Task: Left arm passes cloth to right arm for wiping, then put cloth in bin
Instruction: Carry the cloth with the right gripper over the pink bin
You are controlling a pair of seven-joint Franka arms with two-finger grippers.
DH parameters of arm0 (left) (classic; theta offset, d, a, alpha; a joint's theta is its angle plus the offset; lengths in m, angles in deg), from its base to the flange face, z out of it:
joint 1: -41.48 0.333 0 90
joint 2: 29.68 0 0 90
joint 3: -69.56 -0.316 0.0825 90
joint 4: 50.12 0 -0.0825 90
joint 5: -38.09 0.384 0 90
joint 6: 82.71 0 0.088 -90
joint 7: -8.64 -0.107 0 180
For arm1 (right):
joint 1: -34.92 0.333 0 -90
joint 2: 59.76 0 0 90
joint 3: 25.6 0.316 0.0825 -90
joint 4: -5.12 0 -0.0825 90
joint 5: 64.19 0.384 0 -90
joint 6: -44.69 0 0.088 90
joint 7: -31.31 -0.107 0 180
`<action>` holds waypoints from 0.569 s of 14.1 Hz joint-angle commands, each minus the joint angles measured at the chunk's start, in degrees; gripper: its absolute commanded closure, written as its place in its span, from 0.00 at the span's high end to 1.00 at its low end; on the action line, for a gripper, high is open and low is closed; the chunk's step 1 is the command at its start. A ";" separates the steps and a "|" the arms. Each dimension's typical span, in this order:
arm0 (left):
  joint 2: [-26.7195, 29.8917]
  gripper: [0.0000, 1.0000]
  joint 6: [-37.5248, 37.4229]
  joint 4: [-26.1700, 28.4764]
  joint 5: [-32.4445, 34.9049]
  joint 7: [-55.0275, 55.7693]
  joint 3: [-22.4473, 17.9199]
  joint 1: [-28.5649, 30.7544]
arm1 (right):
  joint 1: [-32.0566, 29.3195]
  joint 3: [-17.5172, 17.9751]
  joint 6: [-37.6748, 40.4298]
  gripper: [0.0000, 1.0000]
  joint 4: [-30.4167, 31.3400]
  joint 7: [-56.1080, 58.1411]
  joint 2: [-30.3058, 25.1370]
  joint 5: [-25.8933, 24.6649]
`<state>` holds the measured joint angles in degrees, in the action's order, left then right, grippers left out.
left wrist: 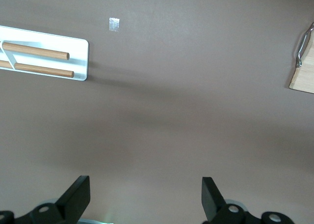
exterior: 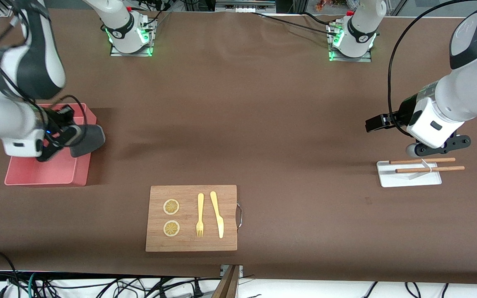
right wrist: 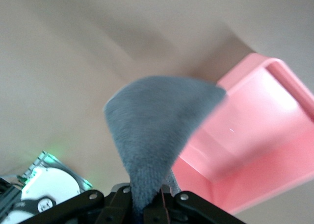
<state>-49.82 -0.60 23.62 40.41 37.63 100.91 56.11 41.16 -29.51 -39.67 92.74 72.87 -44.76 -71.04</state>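
Right claw [exterior: 66, 138] pinches the cloth [exterior: 89, 140] over the bin [exterior: 44, 171]; left claw [left wrist: 144, 197] gapes empty.

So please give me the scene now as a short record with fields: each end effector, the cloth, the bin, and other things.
right end effector: shut on the cloth, over the bin
left end effector: open, empty, above bare table, waiting
cloth: hanging, partly over the bin's rim
bin: at the right arm's end
other: cutting board; white tray holding two wooden sticks

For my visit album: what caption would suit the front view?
Right gripper, shut on the grey cloth, hangs over the pink bin; left gripper waits open above bare table.
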 commanded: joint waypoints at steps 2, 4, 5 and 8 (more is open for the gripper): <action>0.63 1.00 -0.64 0.26 1.46 -1.21 0.11 0.14 | -5.78 0.48 1.05 0.00 1.23 6.67 -4.36 -3.07; 0.63 1.00 -0.64 0.26 1.46 -1.21 0.11 0.14 | -9.12 0.48 -0.61 0.00 3.78 8.19 -4.72 -5.88; 0.63 1.00 -0.64 0.26 1.46 -1.21 0.11 0.14 | -10.01 0.48 -2.80 0.00 5.36 8.27 -4.45 -6.50; 0.63 1.00 -0.64 0.17 1.63 -3.31 -0.15 0.14 | -13.52 0.48 -13.16 0.00 12.12 8.10 -0.95 -7.30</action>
<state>-49.82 -0.60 23.62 40.41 37.21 100.91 56.11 29.82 -29.89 -46.72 99.89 80.72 -47.59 -77.06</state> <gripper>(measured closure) 0.000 0.978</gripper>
